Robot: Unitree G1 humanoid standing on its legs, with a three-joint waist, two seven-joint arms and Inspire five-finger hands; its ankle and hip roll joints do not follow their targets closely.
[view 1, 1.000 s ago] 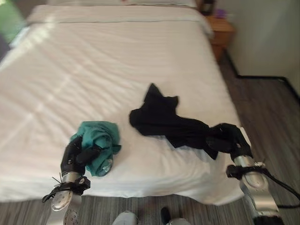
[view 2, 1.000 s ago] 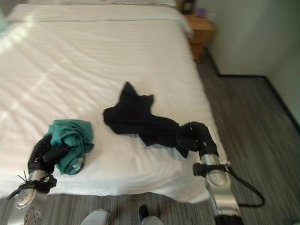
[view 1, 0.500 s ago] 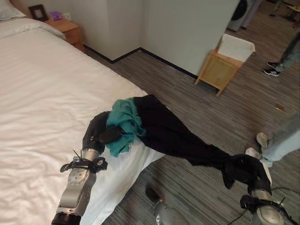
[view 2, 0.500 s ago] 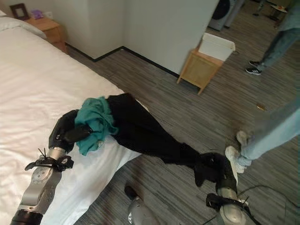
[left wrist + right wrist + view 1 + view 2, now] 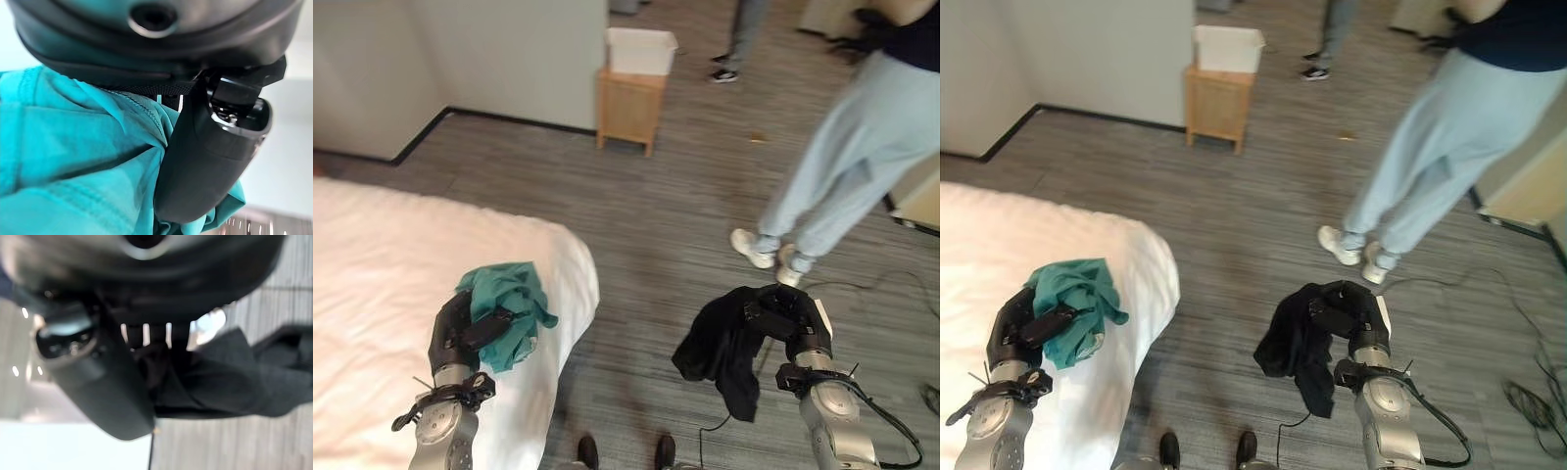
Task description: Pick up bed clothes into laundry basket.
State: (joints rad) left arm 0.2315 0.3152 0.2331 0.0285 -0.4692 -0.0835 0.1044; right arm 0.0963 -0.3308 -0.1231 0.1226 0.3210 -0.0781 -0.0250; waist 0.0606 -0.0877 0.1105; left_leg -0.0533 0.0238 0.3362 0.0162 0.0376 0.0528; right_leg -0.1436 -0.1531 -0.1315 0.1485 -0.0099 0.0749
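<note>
My left hand [image 5: 460, 333] is shut on a bunched teal garment [image 5: 509, 304], held just above the corner of the white bed [image 5: 372, 294]; its thumb [image 5: 205, 161] presses into the teal cloth [image 5: 73, 161]. Over the grey floor, my right hand [image 5: 788, 313] is shut on a black garment [image 5: 720, 348] that hangs from it in folds; the black cloth [image 5: 230, 382] trails past the curled fingers. A white laundry basket [image 5: 641, 49] sits on a small wooden stand [image 5: 628, 106] by the far wall.
A person in light blue trousers [image 5: 842, 157] and white shoes stands on the floor just beyond my right hand. Another person's legs [image 5: 739, 39] are further back. The bed's corner lies at the lower left, with striped grey floor [image 5: 646, 225] between it and the stand.
The view has swung right, away from the bed toward the room. The black garment has come off the bed and now hangs from my right hand. The teal garment stays in my left hand.
</note>
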